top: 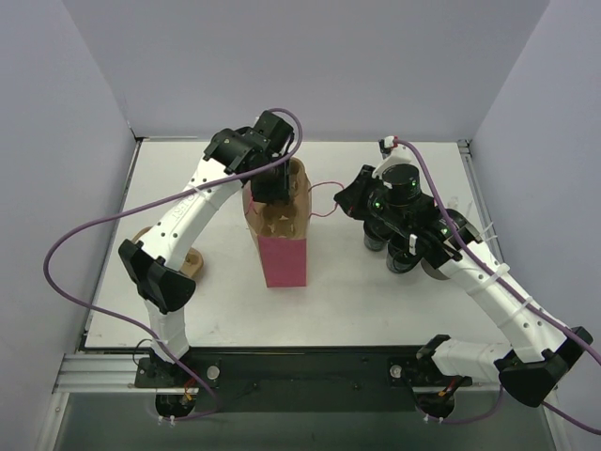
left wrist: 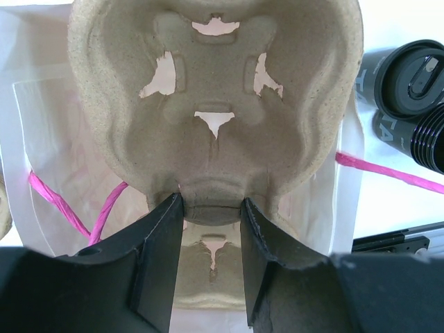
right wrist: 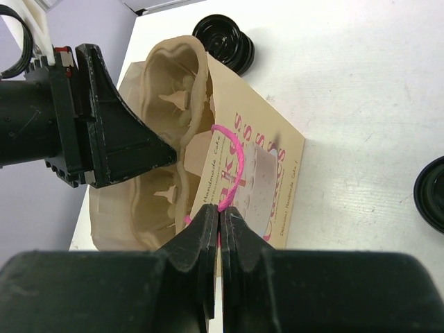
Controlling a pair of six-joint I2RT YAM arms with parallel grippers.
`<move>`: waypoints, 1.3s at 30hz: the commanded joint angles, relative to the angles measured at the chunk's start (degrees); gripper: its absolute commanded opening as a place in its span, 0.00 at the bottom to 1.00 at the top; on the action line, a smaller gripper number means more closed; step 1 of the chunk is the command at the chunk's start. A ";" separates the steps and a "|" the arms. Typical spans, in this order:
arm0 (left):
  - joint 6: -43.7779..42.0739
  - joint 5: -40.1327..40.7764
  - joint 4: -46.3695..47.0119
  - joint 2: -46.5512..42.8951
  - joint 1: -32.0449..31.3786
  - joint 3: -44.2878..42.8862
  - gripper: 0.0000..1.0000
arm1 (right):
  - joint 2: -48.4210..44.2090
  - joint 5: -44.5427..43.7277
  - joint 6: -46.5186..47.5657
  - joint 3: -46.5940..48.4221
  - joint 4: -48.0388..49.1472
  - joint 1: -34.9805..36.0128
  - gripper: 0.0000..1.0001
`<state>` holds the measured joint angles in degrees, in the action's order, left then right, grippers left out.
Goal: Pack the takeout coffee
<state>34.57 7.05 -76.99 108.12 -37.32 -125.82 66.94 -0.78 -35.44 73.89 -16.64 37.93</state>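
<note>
The pink paper bag point(top: 284, 254) stands mid-table, also seen in the right wrist view point(right wrist: 274, 184). My left gripper point(top: 272, 188) is over its mouth, shut on the middle ridge of a brown pulp cup carrier point(left wrist: 215, 104) that sits in the opening point(right wrist: 166, 118). My right gripper point(right wrist: 220, 211) is shut on the bag's pink string handle point(right wrist: 232, 159), just right of the bag point(top: 349, 199). The black takeout coffee cups point(top: 404, 256) stand right of the bag, mostly hidden under my right arm; one lidded cup point(left wrist: 406, 76) shows in the left wrist view.
A short ribbed black stack point(left wrist: 431, 139) stands beside the cups, and shows at the top of the right wrist view point(right wrist: 223, 38). A brown object point(top: 192, 261) lies left, partly behind my left arm. Purple walls enclose the table on three sides.
</note>
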 commanded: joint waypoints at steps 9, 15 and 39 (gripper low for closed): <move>-0.38 -1.78 -13.27 -5.28 1.02 3.56 0.17 | -0.05 -2.04 1.69 3.63 -0.49 0.21 0.00; -0.20 -1.34 -13.18 -5.02 0.85 7.69 0.17 | -0.23 -0.55 1.78 3.28 0.29 0.21 0.00; -8.55 -9.24 -9.58 -1.85 0.23 4.71 0.17 | 2.31 4.90 9.15 9.43 -0.23 -3.55 0.48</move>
<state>28.99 1.06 -76.86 105.49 -36.97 -118.37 67.20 4.97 -30.15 78.63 -16.29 38.15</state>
